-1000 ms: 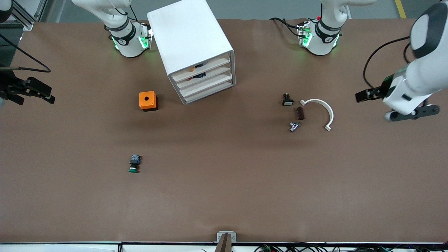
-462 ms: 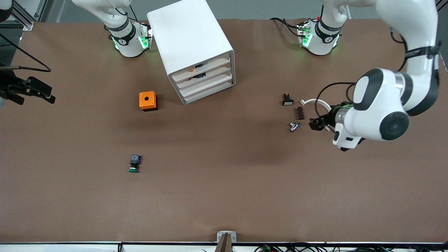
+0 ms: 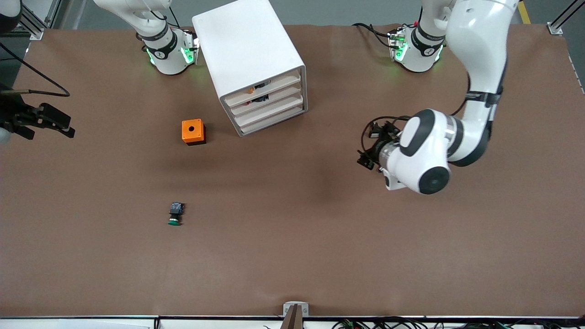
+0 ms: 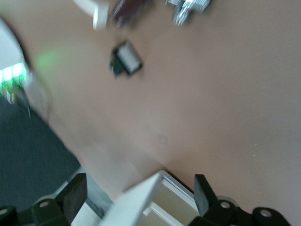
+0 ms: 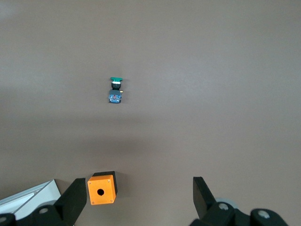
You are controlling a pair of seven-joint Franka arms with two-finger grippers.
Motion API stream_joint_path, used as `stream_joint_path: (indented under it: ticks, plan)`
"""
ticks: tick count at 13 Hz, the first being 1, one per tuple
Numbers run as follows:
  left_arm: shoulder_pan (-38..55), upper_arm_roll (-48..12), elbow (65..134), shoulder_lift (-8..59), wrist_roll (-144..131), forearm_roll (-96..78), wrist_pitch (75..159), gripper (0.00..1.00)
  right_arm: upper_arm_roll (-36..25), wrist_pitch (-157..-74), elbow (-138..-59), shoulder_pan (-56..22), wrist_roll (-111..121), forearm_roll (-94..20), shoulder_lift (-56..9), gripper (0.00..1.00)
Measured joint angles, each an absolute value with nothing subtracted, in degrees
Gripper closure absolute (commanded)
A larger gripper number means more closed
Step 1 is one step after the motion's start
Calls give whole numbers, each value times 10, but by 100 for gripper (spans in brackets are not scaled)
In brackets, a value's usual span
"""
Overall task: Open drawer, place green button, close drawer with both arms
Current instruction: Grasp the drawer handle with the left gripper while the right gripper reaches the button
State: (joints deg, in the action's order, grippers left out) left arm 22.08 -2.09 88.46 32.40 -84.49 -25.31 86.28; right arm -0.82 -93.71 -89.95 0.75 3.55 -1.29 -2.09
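Since half a second ago the left arm has swung in from the table's edge; the left gripper (image 3: 365, 160), jaws spread and empty, now hangs over bare brown table (image 3: 292, 256) at four o'clock from the cabinet (image 3: 250, 64). All four drawers, including the drawer (image 3: 269, 113), sit flush. At seven o'clock from the cabinet the button (image 3: 175, 214) lies alone on open tabletop, nearer the camera than the orange cube (image 3: 193, 131). By the table's edge the right gripper (image 3: 43, 121) waits, spread wide.

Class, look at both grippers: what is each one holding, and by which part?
Nothing is held. The left gripper is open above the table near the cabinet; the right gripper is open, high over the table, and the button lies untouched.
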Motion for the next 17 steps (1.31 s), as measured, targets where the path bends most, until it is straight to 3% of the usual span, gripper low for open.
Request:
stream_joint_path:
  ticks: [5,10,11,17]
  plan:
    - [276,-22,885,397,-1070,-367,831,1,-7,-944,-905,-39,32,-13,-69,0]
    - [296,-25,886,475,-1119,-541,811,28,-7,-987,-913,-66,-39,-32,-150,0]
    - [297,-26,885,489,-1136,-570,813,28,-7,-999,-914,-66,-55,-46,-172,0]
    - [353,-27,880,517,-1253,-630,854,41,-7,-1182,-963,-80,-162,-66,-283,0]
